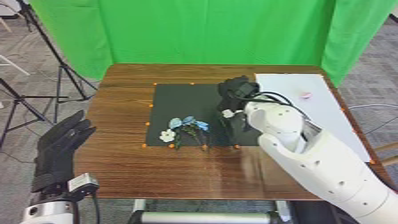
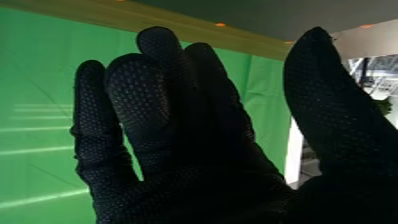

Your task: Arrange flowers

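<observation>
Fingers (image 2: pixel 140 95) of right hand (image 1: pixel 238 90) are half curled, those of left hand (image 1: pixel 59 152) mostly curled, released.

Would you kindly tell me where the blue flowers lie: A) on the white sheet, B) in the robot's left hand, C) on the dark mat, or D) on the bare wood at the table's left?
C: the blue flowers lie on the dark mat, beside a white flower.

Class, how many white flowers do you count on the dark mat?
2: one white flower beside the blue flowers, another white flower near the right hand. The hand may hide more.
</observation>
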Available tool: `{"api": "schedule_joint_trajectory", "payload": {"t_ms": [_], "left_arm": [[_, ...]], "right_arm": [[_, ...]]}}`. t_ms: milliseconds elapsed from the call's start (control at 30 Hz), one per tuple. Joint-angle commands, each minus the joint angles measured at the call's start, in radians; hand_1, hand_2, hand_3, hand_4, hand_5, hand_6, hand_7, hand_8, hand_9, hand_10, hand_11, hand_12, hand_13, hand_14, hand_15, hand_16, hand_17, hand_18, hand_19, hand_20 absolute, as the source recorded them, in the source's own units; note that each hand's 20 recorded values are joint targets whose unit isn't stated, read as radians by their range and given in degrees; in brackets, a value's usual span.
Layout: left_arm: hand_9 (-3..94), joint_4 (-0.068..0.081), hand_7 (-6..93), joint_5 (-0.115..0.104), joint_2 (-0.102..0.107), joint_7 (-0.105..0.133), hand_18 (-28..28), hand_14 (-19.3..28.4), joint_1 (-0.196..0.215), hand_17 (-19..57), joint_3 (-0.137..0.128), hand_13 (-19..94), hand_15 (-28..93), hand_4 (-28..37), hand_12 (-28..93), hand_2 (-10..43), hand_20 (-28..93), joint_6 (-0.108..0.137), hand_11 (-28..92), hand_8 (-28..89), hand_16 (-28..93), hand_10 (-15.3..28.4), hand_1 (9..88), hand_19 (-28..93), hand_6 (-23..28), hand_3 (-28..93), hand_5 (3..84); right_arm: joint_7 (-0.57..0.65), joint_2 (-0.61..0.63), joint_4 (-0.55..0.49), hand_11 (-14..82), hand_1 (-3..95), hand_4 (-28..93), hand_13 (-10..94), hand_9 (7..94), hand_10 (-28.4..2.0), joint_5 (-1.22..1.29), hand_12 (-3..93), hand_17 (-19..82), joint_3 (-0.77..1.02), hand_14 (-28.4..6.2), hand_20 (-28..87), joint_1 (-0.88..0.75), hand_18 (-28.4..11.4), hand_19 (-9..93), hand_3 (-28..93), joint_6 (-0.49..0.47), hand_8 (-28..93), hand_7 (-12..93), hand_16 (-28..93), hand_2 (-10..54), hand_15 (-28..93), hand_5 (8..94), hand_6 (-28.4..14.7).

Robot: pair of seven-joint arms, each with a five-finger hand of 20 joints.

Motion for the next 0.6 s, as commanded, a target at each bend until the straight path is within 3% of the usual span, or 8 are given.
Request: {"api": "schedule_joint_trajectory", "payload": {"t_ms": [33,133,600], "left_arm": [[33.3,-0.003,17.1,-0.012,0.009,0.014,20.7,26.1,0.010,-10.3,0.003,23,64,-19.0,6,4.1,3,0.013,38,-11,-18,19.3,27.0,57,10.4,83,39.4],[33.4,-0.003,17.1,-0.012,0.005,0.013,20.7,26.0,0.015,-10.3,0.001,23,64,-19.0,6,4.1,3,0.011,38,-11,-18,19.3,27.1,57,10.3,83,39.4],[33.3,-0.002,17.2,-0.001,0.000,0.008,20.7,26.0,0.007,-10.3,0.000,24,64,-19.1,6,4.1,4,0.007,38,-12,-17,19.3,27.1,57,10.4,83,39.3]], "right_arm": [[0.124,0.054,0.026,27.6,25.6,-24,61,61.0,-19.4,0.091,17.5,23,-0.061,-13.7,7,0.063,-24.3,83,81,-0.038,-11,17,17,-2.2,77,55.4,-6.5],[0.122,0.039,0.049,25.6,25.0,-24,60,60.8,-20.0,0.075,17.0,23,-0.020,-14.2,7,0.045,-24.7,83,82,-0.079,-11,16,17,-1.6,76,55.2,-6.8],[0.117,0.018,0.069,23.2,23.8,-23,60,60.6,-20.8,0.063,16.8,22,0.018,-14.7,8,-0.007,-25.0,82,82,-0.103,-10,16,17,-0.5,76,54.5,-7.3]]}}
